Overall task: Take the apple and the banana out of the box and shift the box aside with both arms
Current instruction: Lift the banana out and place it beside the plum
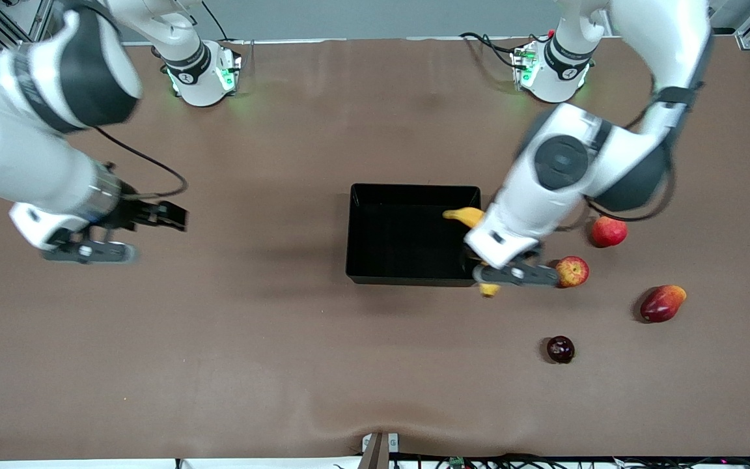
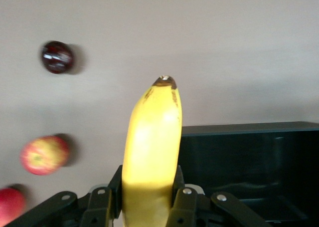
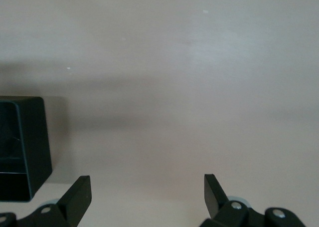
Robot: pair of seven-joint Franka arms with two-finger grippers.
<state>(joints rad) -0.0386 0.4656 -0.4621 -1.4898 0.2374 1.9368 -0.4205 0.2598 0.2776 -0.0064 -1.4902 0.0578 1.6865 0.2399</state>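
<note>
My left gripper is shut on the middle of the long yellow banana and holds it in the air over the wall of the black box at the left arm's end. The banana's two ends stick out past the wrist. The blotchy red-and-yellow apple lies on the table beside the box, close to the left wrist. Over bare table toward the right arm's end, my right gripper hangs open with nothing between its fingers. A corner of the box shows in the right wrist view.
An all-red round fruit lies farther from the front camera than the apple. A red-orange mango and a small dark round fruit lie nearer to it. The brown table spreads around them.
</note>
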